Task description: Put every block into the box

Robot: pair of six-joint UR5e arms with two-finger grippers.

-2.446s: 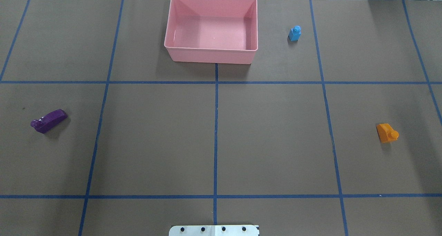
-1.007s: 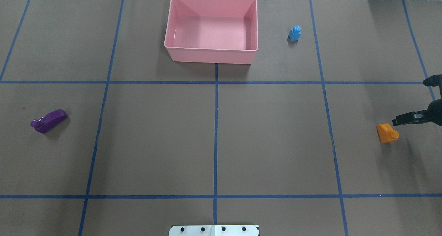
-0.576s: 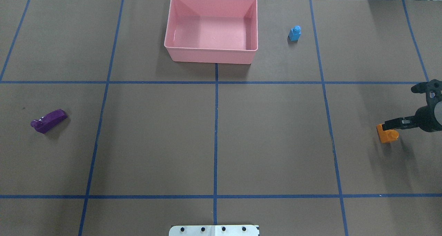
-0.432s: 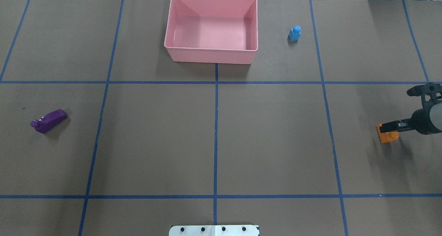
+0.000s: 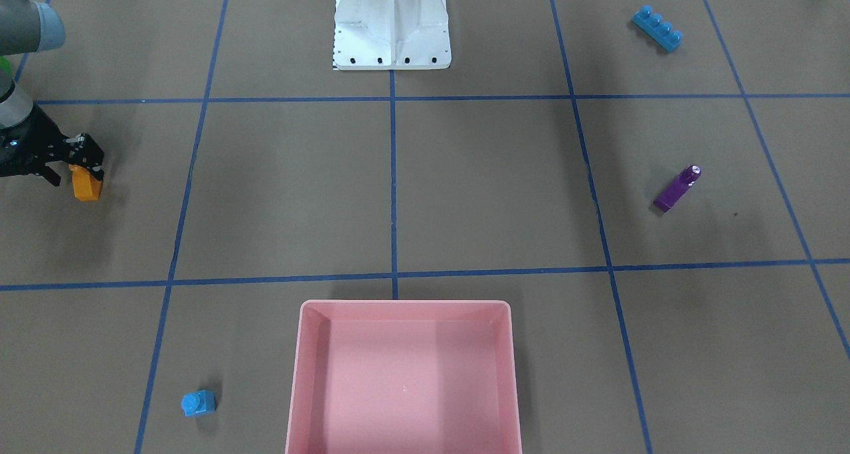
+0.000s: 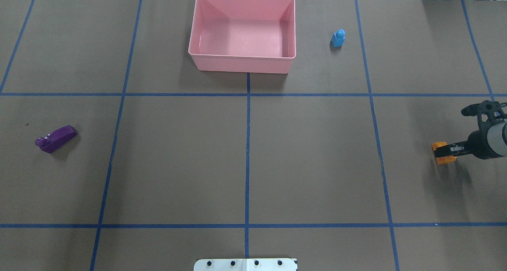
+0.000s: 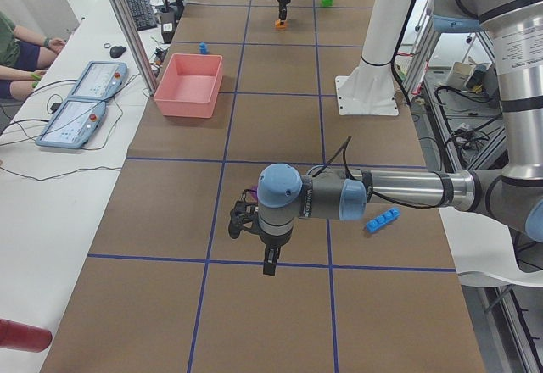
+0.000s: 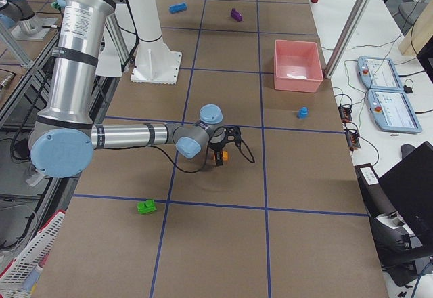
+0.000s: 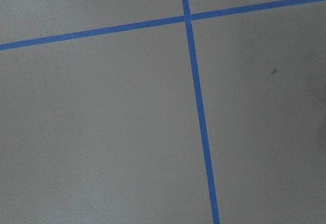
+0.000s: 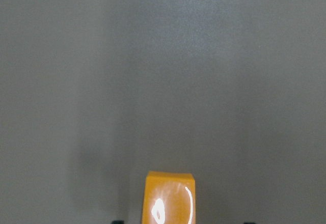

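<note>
We see the right arm stretched low and nearly level over the table, its wrist bent so that the right gripper points down at the orange brick. That brick lies well away from the box, toward the robot and off to its right. The wrist view shows the two fingertips spread wide, one on each side of the brick and neither touching it.

The left arm hangs with a level forearm and its left gripper pointing straight down above the brown surface, well away from the box on the robot's left. It is spread wide.

The box sits upright. The small blue brick stands near it on the robot's right. The purple brick lies well apart from it on the left, the long blue brick farther still. The green brick is farthest from the box, beyond the orange one.

Blue tape lines grid the table. The white base stands opposite the box, and tablets lie on the desk beside the box.
</note>
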